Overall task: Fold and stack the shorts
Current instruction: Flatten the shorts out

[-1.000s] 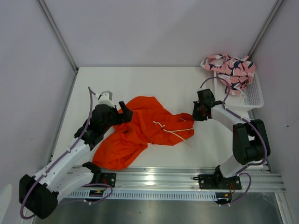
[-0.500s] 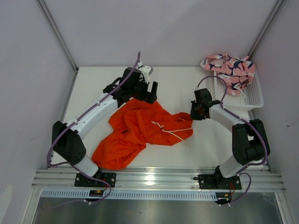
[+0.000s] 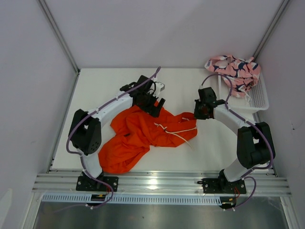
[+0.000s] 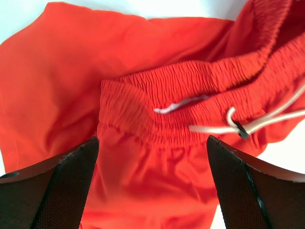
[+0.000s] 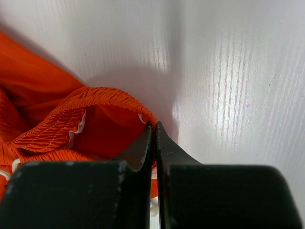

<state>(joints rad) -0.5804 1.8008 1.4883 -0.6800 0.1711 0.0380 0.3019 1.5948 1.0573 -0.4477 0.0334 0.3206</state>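
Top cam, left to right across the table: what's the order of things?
orange shorts → right hand → pink printed shorts. Left out: the left hand, which hangs over the orange shorts, and the white basket, which the pink pair overlaps.

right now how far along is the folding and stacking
Nothing done: the orange shorts lie crumpled. In hand: right fingers pinch their waistband corner, left fingers open above the waistband. Left: fold both pairs and stack; the pink shorts hang over the basket.
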